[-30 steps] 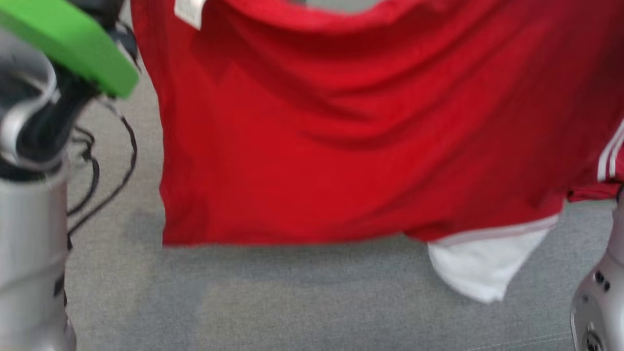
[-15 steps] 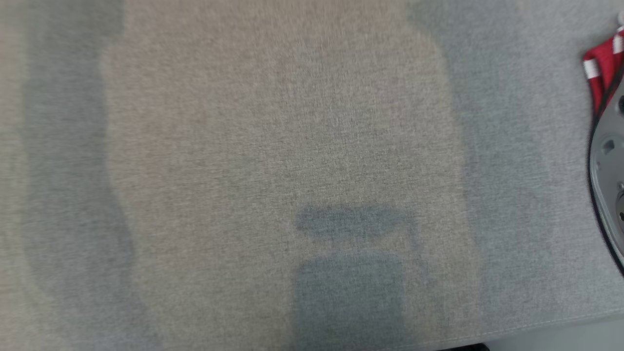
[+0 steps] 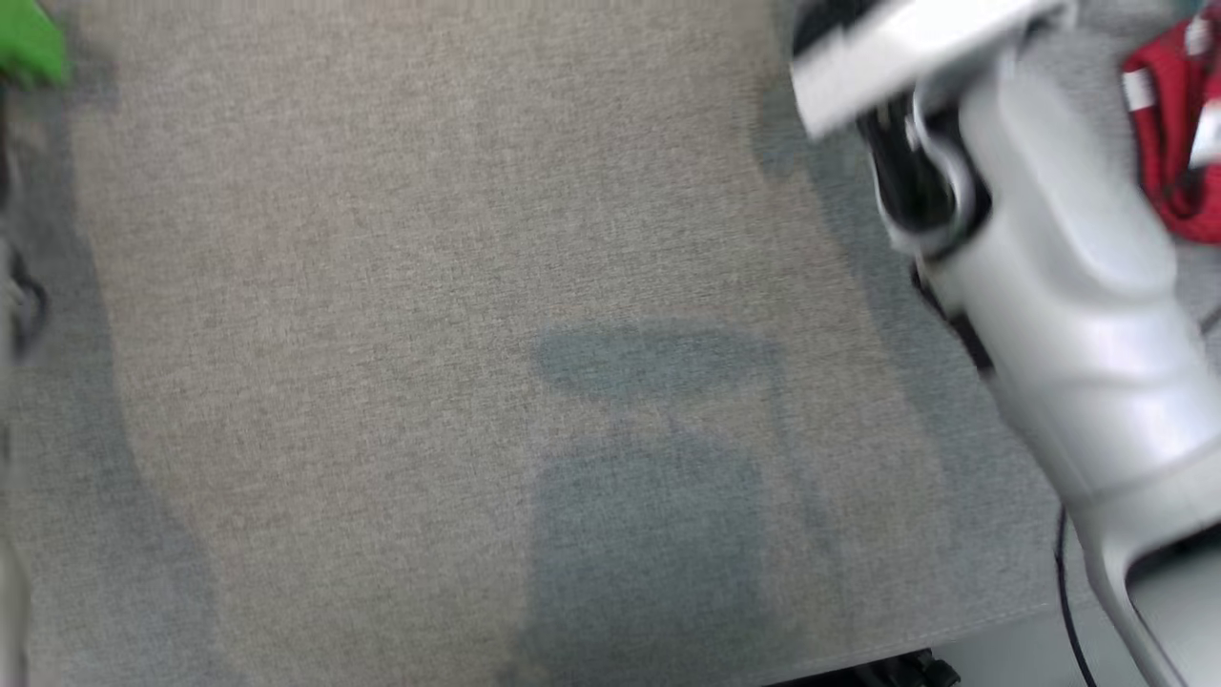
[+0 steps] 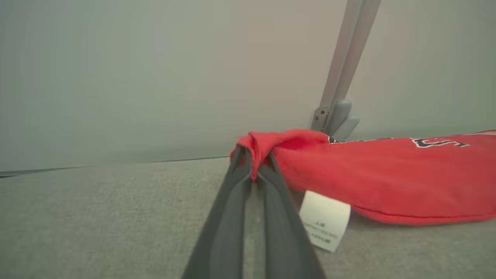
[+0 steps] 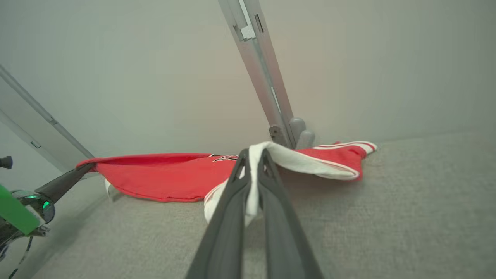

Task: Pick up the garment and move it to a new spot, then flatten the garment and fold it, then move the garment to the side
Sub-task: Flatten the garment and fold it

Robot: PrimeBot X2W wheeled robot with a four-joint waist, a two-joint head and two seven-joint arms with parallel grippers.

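The garment [image 4: 387, 186] is a red jersey with white trim and a white label [image 4: 324, 221]. It lies on the grey cloth table top [image 4: 97, 217], close to the back wall. My left gripper [image 4: 254, 172] is shut on a bunched red corner of it. My right gripper [image 5: 254, 170] is shut on a white edge of the garment [image 5: 162, 174], which stretches away to the left gripper's dark fingers [image 5: 64, 180]. In the head view a separate folded red garment [image 3: 1178, 143] shows at the upper right, behind my pale right forearm [image 3: 1068, 267].
A metal post [image 5: 263, 73] rises along the wall behind the garment. Bare grey table cloth [image 3: 429, 334] spreads across the head view, with its front edge [image 3: 906, 649] at the lower right. A green part of the left arm [image 3: 29, 43] sits at the top left.
Both grippers have lowered the garment out of the head view: a second ago the hanging red garment spread across it, now it shows bare table. The right forearm has come into that view.
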